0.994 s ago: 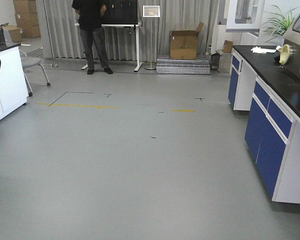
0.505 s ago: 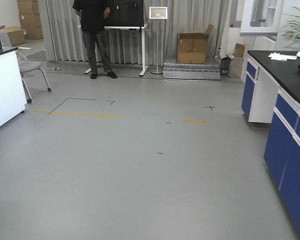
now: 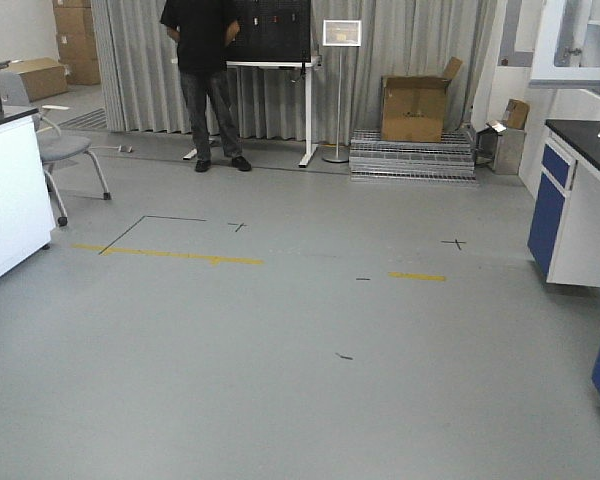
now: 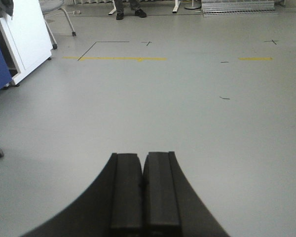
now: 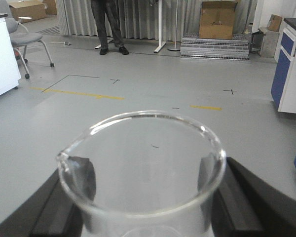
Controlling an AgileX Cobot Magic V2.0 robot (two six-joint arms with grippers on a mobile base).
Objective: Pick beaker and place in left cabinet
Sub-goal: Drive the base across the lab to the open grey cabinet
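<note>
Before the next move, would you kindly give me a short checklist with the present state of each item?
1. The beaker is clamped in the right gripper, with a finger on each side: ok.
2. The beaker stands upright with its rim level: ok.
3. The left gripper is shut and holds nothing: ok.
4. The floor just ahead is free of obstacles: ok.
5. The person and the chair are well away, at the far side: ok.
6. The left cabinet is in sight as the target: ok.
</note>
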